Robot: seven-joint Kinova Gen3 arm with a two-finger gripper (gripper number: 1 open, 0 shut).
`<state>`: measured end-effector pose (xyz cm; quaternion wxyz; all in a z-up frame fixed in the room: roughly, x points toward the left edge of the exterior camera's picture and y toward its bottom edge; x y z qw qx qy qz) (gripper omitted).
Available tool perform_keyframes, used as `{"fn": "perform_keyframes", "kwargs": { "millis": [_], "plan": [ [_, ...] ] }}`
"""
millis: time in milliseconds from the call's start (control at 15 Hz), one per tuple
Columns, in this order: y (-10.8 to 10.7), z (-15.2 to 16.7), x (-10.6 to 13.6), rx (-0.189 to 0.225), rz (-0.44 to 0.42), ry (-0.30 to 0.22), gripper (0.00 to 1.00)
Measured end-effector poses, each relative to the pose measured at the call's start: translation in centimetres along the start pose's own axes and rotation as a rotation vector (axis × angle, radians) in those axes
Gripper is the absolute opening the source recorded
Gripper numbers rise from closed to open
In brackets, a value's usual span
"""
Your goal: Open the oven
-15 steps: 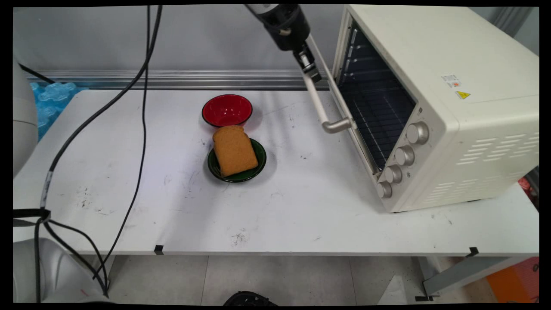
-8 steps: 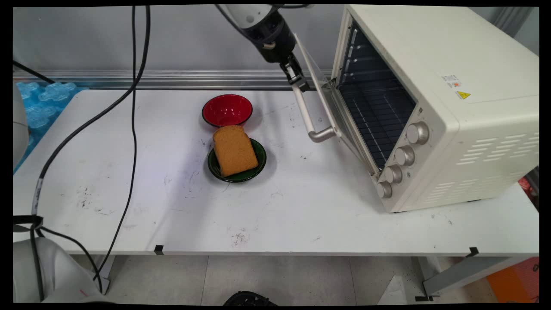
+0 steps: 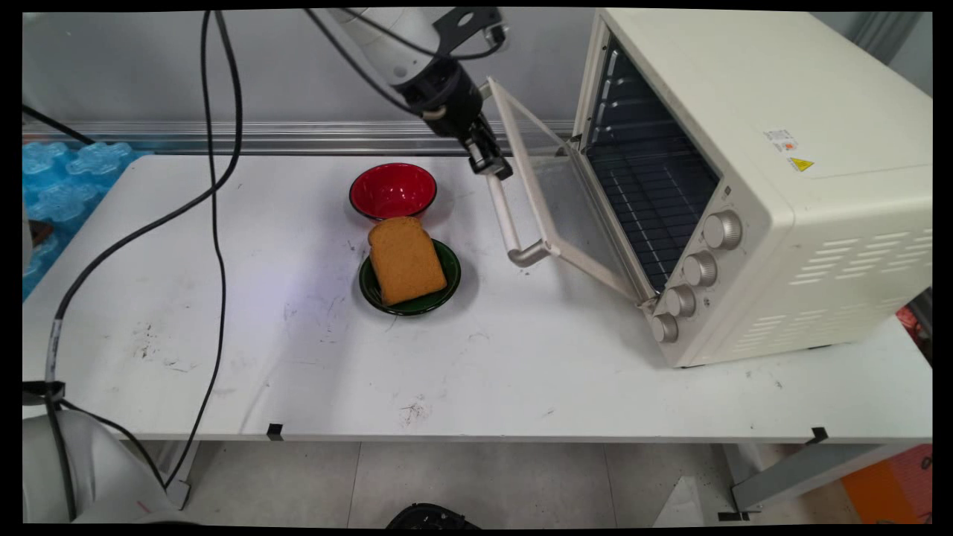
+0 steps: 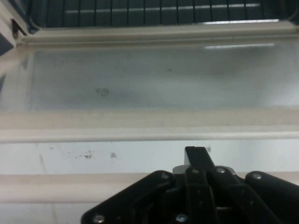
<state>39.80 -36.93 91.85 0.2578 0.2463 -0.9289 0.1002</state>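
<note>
From my remote station: the oven [image 3: 752,179] wears smooth cream painted metal, its door [image 3: 566,201] clear glass, handle [image 3: 506,216] satin metal, 4 knobs [image 3: 722,229] brushed silver. Both bowls [image 3: 393,190] look glossy; the toast [image 3: 406,260] looks matt and rough; the scuffed table [image 3: 298,357] is matt.

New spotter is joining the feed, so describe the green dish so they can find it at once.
Start at the big cream oven on the table's right, then look left past its half-open door to two dishes mid-table. The green dish is the nearer one, close to the red bowl behind it. It alone carries a slice of brown bread.
</note>
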Motion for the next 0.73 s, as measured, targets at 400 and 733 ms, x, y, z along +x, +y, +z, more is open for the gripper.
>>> {"fn": "perform_keyframes", "kwargs": {
  "millis": [400,733],
  "plan": [
    [1.1,0.6,-4.3,0.022,0.027,0.010,0.00],
    [1.9,0.9,-7.4,0.033,0.051,0.005,0.00]
  ]
}}
